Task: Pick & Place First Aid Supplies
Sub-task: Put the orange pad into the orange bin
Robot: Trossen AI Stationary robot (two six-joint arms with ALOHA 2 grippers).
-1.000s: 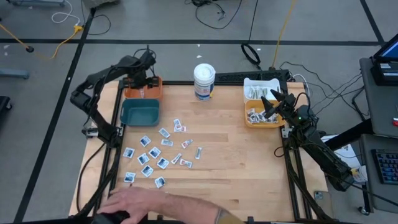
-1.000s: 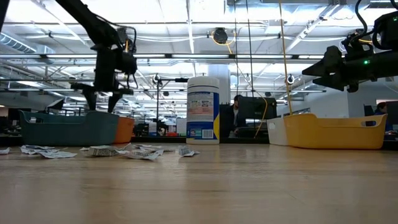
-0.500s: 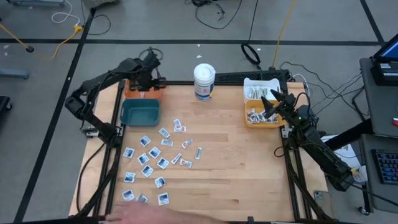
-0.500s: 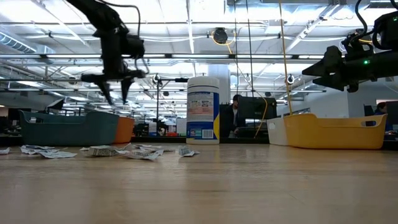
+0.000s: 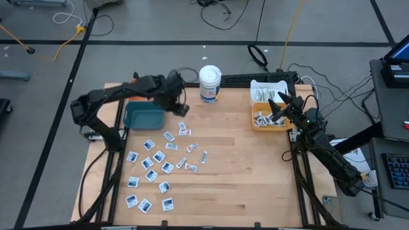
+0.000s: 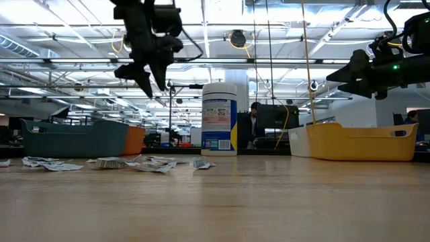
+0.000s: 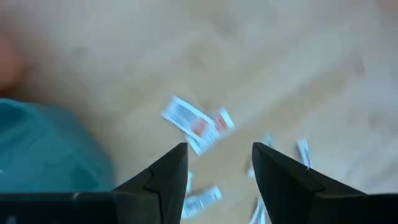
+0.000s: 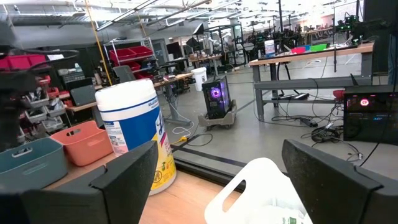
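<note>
Many small white-and-blue first aid packets (image 5: 159,156) lie flat on the wooden table, left of centre; the low view shows them as a flat litter (image 6: 134,163). My left gripper (image 5: 181,110) hangs open and empty, pointing steeply down, high above the table between the teal bin (image 5: 144,116) and the white tub (image 5: 209,83). Its wrist view shows its open fingers (image 7: 217,152) over a few packets (image 7: 189,118) far below. My right gripper (image 5: 281,105) waits open above the yellow bin (image 5: 268,120) at the far right.
An orange bin (image 6: 134,140) stands behind the teal one at the far left. A white bin (image 5: 268,89) sits behind the yellow bin. The tall tub (image 6: 220,118) stands upright at the far middle. Bare wood stretches across the table's middle and right.
My left gripper has swung from over the orange bin toward the table's right, rising and rolling about its own line. A person's hand at the near edge has drawn away, leaving a few packets lying at the near left.
</note>
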